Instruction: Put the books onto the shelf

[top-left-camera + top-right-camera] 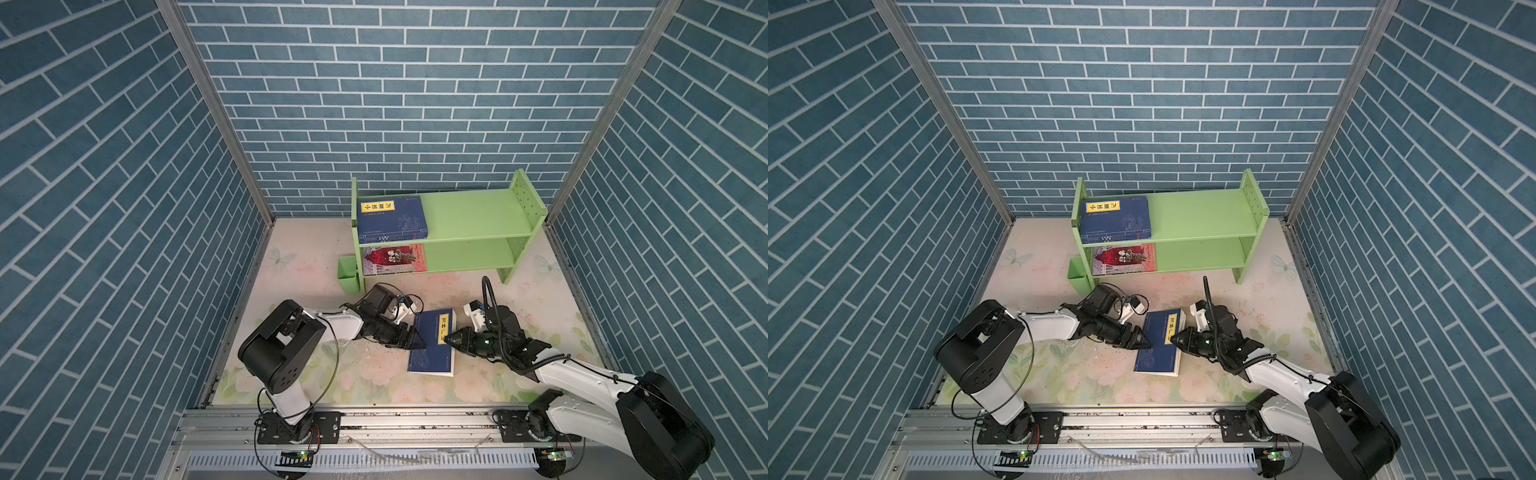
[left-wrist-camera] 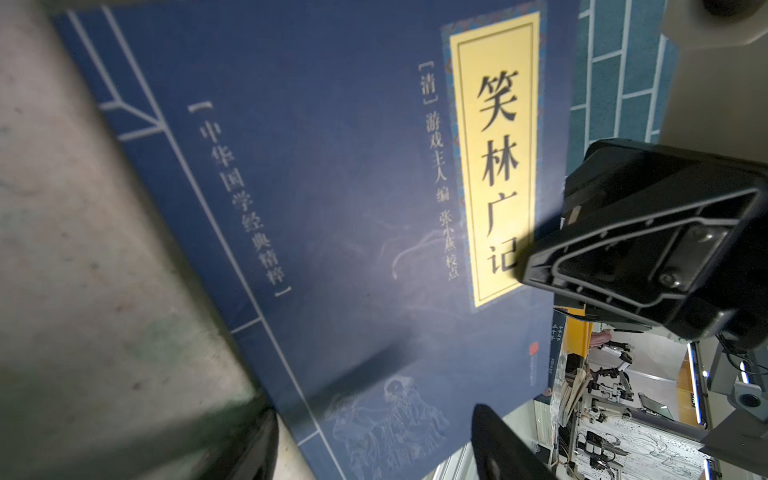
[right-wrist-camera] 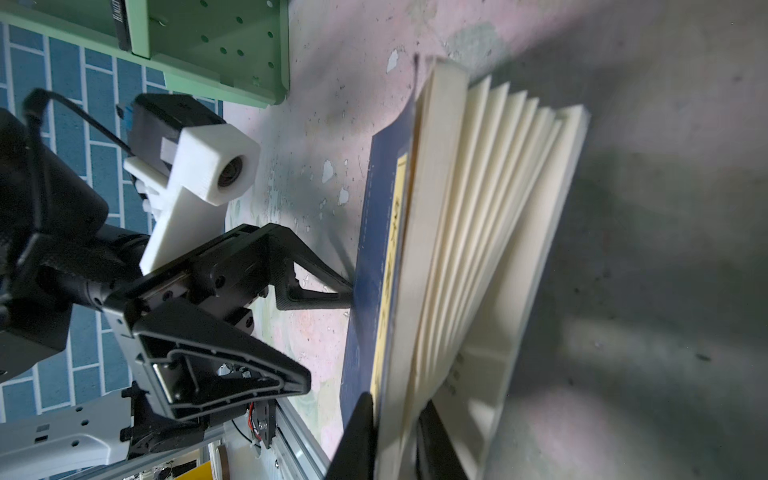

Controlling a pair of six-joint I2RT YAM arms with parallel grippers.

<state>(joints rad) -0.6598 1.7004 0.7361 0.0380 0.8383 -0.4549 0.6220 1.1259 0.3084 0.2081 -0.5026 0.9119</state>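
1. A thin blue book (image 1: 430, 345) with a yellow label lies on the flowery table (image 1: 332, 374), its pale pages fanned up.
2. Both arms reach in low, one from each side.
3. The left gripper (image 1: 419, 338) is spread wide, and one tip touches the spine edge. The right gripper (image 1: 448, 338) pinches the cover and some pages (the lifted side).
4. Farther back, the green shelf (image 1: 469, 220) holds a second blue book (image 1: 392, 219) on top and a red book (image 1: 395, 259) below.
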